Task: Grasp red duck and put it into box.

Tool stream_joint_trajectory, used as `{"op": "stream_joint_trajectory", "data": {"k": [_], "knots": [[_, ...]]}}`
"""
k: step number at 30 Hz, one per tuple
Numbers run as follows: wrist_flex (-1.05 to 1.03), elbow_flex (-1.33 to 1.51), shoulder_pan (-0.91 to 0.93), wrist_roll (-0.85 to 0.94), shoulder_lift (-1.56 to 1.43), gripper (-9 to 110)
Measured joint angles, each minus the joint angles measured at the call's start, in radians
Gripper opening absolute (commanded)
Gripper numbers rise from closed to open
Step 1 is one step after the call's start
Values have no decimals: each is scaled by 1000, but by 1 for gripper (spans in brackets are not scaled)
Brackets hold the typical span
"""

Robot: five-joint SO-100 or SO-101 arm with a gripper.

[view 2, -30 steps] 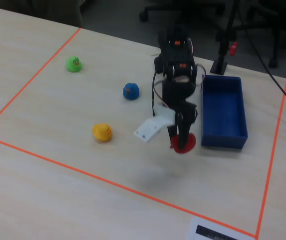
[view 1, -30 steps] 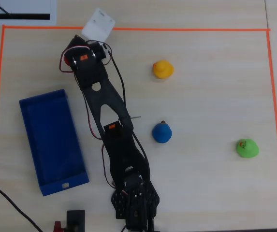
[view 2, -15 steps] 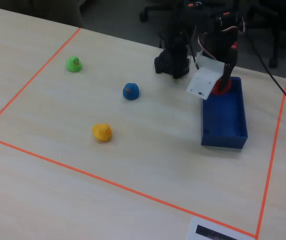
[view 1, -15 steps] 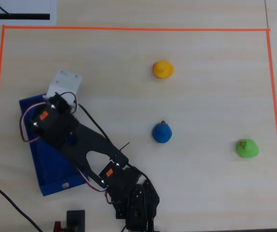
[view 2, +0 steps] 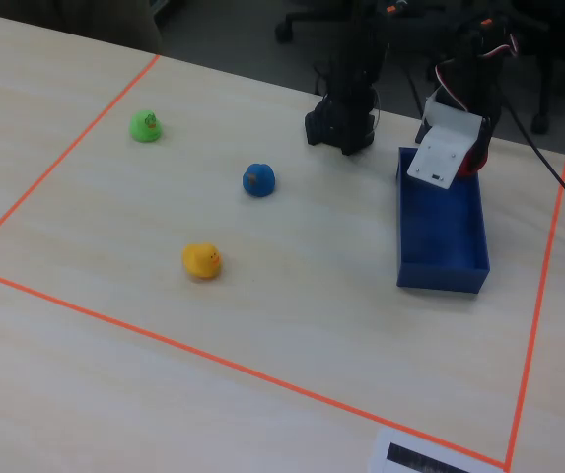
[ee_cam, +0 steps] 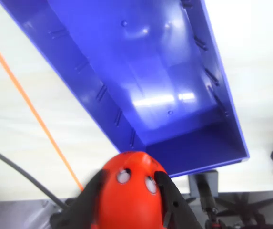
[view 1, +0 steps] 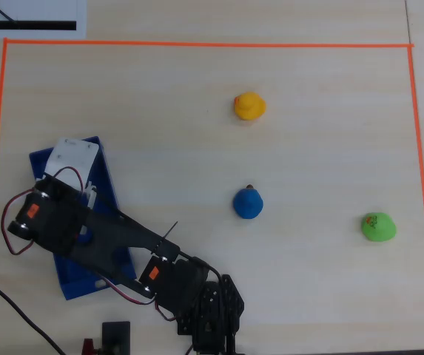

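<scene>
The black two-finger gripper (ee_cam: 129, 200) is clamped on the glossy red plastic duck (ee_cam: 129, 191), one finger (ee_cam: 86, 200) pressing each flank, and in the wrist view the duck is held above the near end of the open rectangular blue plastic box (ee_cam: 141, 62) — the box interior is bare. In the fixed view the red duck (view 2: 477, 156) shows only as a sliver behind the white wrist housing (view 2: 445, 150), over the far end of the blue box (view 2: 442, 232). On the pale wood-grain table (view 1: 197, 148), inside the orange tape border (view 1: 197, 44), three more ducks stand well apart from the box — yellow rubber duck (view 1: 249, 106), blue rubber duck (view 1: 248, 203) and green rubber duck (view 1: 378, 226).
</scene>
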State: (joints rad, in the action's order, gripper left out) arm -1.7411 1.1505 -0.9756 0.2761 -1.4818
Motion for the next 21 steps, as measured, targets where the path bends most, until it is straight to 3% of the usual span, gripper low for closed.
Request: {"op": "stream_joint_trajectory", "data": {"k": [5,9,10,16,21], "knots": [[0,0,72,29,0,31],[0,-26,172,77,0,2],[0,-43,216,97,0,0],[153,-31,566,256,-137,0],[265,196,704,445,-419,0]]}}
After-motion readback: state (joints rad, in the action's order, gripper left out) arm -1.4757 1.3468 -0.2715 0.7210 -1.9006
